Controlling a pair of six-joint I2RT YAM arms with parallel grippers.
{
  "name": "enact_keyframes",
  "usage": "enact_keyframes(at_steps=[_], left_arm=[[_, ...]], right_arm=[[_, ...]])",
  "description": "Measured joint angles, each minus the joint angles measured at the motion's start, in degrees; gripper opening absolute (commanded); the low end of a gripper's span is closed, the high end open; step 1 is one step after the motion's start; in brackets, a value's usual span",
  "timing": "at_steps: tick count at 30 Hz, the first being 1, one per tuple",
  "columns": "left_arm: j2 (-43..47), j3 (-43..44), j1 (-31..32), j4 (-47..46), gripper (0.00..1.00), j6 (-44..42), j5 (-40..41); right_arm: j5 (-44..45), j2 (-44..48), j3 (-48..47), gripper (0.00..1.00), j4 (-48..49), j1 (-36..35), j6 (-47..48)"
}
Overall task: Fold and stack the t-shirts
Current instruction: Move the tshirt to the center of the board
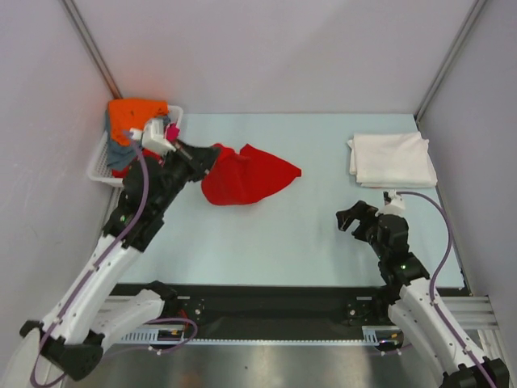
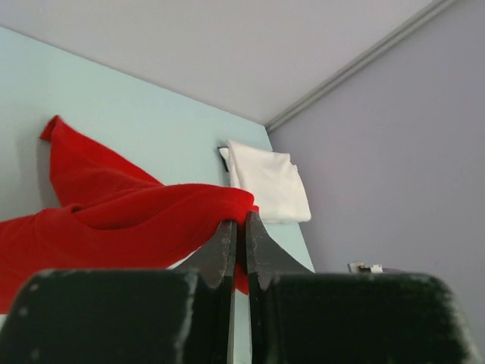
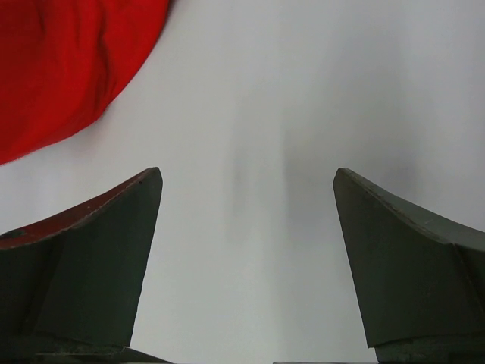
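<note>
Clamped on the red t-shirt (image 2: 114, 220), the left pincer (image 2: 239, 243) drags it out; right pincer (image 3: 246, 227), jaws apart, likely must catch another edge.

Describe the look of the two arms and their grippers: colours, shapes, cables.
Both arms have white link shells and black joints, each with a lilac cable looped alongside. The left gripper and right gripper are black; their fingers are dark wedges tapering to points.
</note>
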State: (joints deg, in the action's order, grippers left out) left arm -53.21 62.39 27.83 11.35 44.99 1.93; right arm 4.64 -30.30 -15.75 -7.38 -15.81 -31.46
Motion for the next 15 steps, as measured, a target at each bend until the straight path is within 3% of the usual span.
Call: enact_keyframes(at_steps=[4, 10, 15], left_arm=[[12.15, -14.25, -0.02, 0.39, 0.0, 1.62, 6.6], [19.17, -24.44, -0.2, 9.4, 0.01, 4.83, 17.14], [26.29, -29.49, -0.24, 15.41, 0.01, 8.52, 23.98]], right_arm=[[-2.73, -8.96, -0.9, 0.83, 4.61, 0.17, -1.81], [-5.92, -35.56, -15.34, 0.61, 6.58, -0.04, -2.89], [-7.74, -49.2, -25.83, 0.54, 10.36, -0.61, -4.33]])
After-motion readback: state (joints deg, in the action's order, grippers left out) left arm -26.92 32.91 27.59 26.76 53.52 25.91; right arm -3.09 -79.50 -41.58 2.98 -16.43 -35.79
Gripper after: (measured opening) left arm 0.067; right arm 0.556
